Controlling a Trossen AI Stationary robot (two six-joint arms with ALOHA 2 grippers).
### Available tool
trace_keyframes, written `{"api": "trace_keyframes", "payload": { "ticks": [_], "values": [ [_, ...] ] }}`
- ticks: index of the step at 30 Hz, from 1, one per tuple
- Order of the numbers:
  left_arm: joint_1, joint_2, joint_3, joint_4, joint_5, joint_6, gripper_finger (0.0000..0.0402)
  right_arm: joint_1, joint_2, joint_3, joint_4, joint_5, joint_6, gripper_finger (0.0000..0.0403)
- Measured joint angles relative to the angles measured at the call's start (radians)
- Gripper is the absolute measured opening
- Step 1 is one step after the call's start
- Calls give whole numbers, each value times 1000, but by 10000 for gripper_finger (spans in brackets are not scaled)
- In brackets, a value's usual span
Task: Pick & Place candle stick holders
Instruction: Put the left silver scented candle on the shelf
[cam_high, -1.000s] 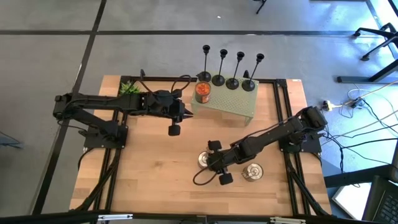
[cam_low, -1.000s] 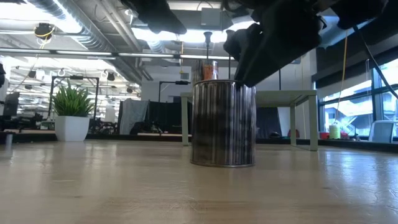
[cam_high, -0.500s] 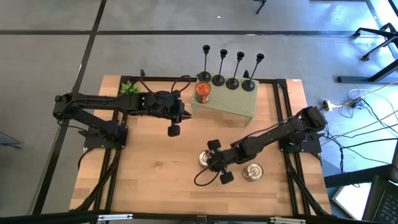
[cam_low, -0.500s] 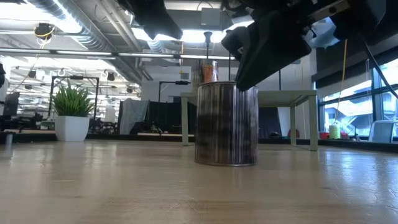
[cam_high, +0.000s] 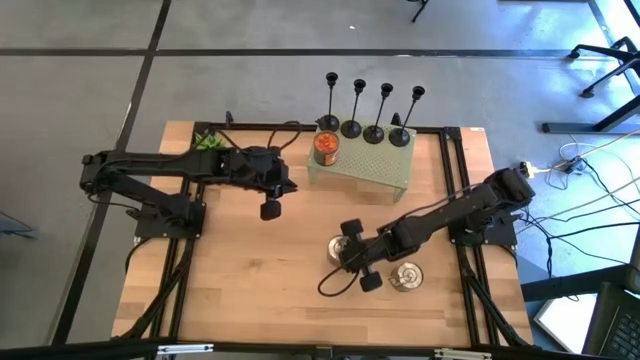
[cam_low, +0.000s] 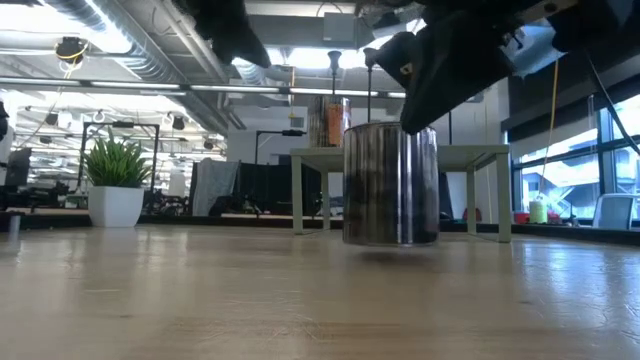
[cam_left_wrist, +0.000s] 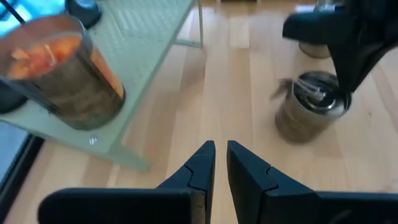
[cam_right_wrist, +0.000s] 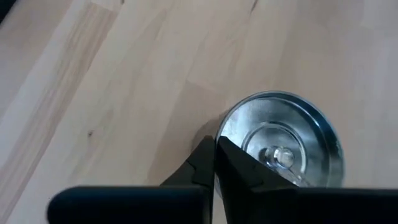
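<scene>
Right tool (cam_right_wrist: 215, 163) gripping silver tin (cam_right_wrist: 283, 149)

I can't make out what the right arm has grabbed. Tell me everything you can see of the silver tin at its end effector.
The tin is a short, round, open-topped can of shiny silver metal with faintly streaked walls. Its inside is bright, with a small pale wick-like nub at the centre. It stands about upright, towards the front of the table, and seems to hang just clear of the wood with a shadow beneath it. The right end effector is shut on its rim, and nothing else touches it.
</scene>
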Motion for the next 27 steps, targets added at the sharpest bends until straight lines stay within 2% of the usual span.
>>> {"api": "trace_keyframes", "payload": {
  "ticks": [5,18,23,27],
  "values": [
    [-1,16,-17,-27,14,-17,36,0,-40,16,-33,28,0,14],
    [-1,21,-17,-35,14,-26,36,-18,-102,223,-417,327,-34,14],
    [-1,21,-17,-35,14,-26,36,-64,-107,326,-541,443,-74,14],
    [-1,21,-17,-36,14,-26,36,-146,-109,356,-571,474,-106,13]
  ]
}}
